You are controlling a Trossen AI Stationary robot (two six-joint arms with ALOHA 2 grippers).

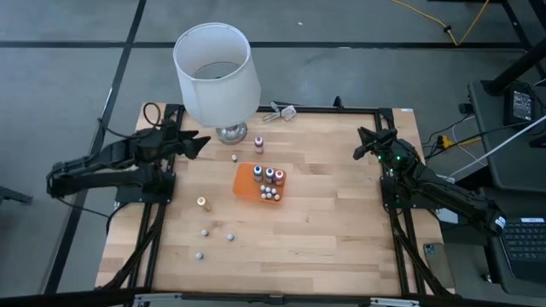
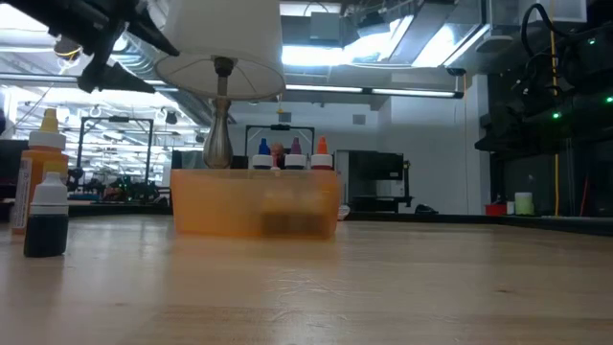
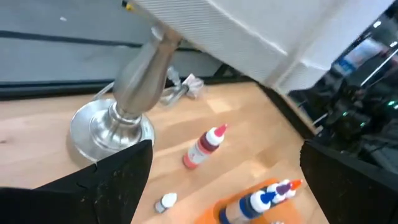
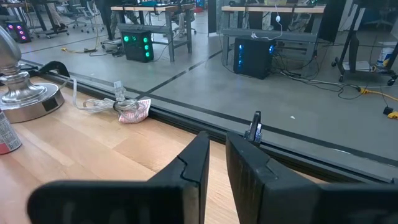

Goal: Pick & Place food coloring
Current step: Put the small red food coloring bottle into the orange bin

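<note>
Several tiny food coloring bottles stand in the orange tray point(image 1: 248, 182) at the table's middle; their blue, purple and orange tips point(image 2: 294, 148) show above its wall point(image 2: 257, 201). A red bottle point(image 1: 258, 144) point(image 3: 203, 147) stands near the lamp base, with a small white-capped one point(image 1: 235, 158) point(image 3: 166, 201) beside it. An orange bottle point(image 1: 202, 203) point(image 2: 43, 163) and three small ones point(image 1: 205, 231) point(image 1: 230, 237) point(image 1: 199, 254) stand on the near-left boards. My left gripper point(image 1: 198, 141) point(image 3: 225, 149) hovers open left of the lamp base. My right gripper point(image 1: 362, 145) point(image 4: 217, 152) is shut near the far right edge.
A big lamp with a white shade point(image 1: 216, 72) and a metal base point(image 3: 112, 124) stands at the far edge, close to my left gripper. A crumpled wrapper and cord point(image 4: 127, 107) lie at the far edge. Bare boards point(image 1: 333, 222) stretch right of the tray.
</note>
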